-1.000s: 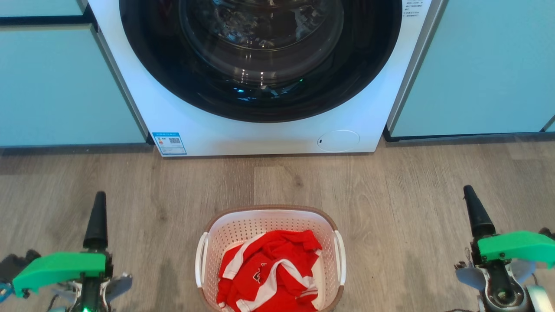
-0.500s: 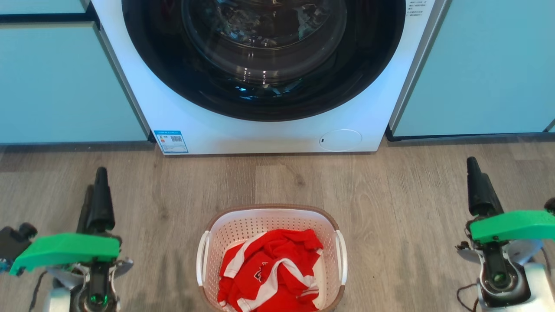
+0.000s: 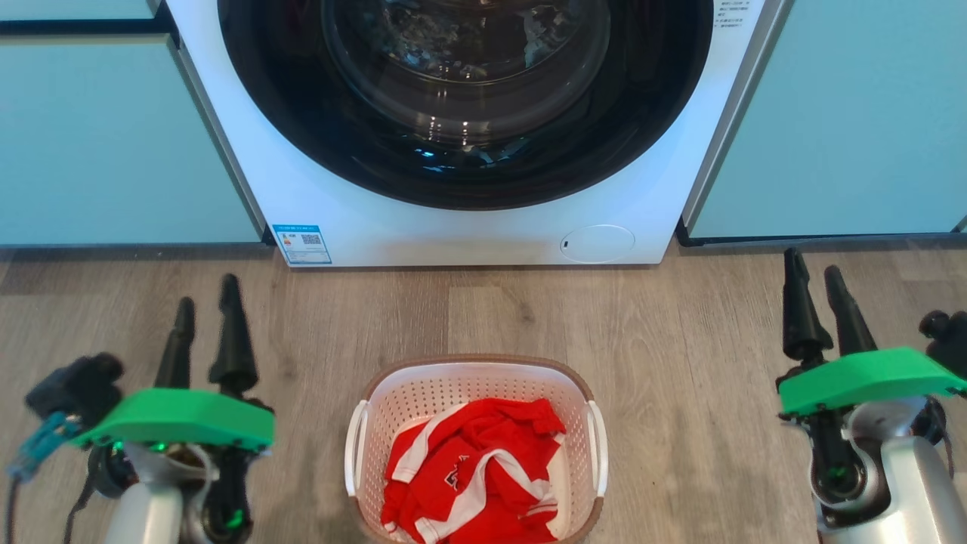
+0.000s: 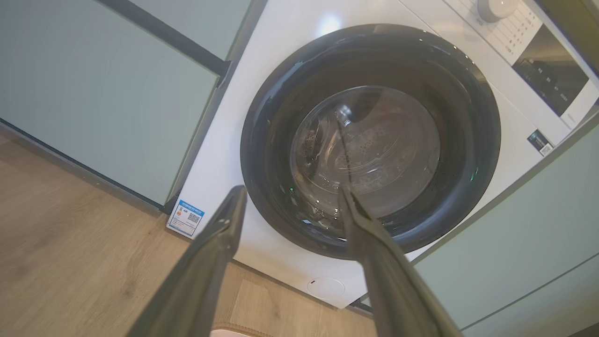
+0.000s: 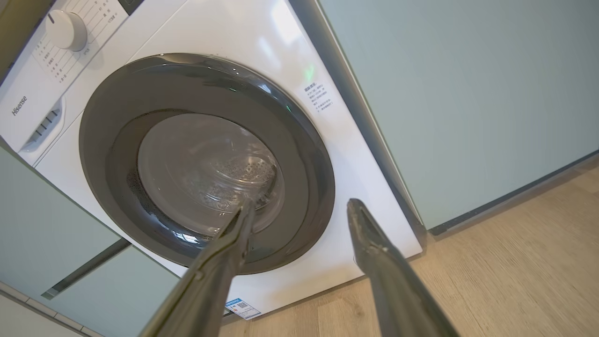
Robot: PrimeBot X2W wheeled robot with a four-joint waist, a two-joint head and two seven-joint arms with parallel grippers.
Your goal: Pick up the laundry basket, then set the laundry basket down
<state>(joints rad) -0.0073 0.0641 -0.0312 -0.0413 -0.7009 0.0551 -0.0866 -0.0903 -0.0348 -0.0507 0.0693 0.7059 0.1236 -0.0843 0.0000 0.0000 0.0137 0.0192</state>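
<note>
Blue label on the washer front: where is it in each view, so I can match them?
Head view: blue label left of centre, low on the washer.
Left wrist view: blue label left of centre, below mid-height.
Right wrist view: blue label at the bottom edge, left of centre.
Shared landmark: the round dark washer door.
</note>
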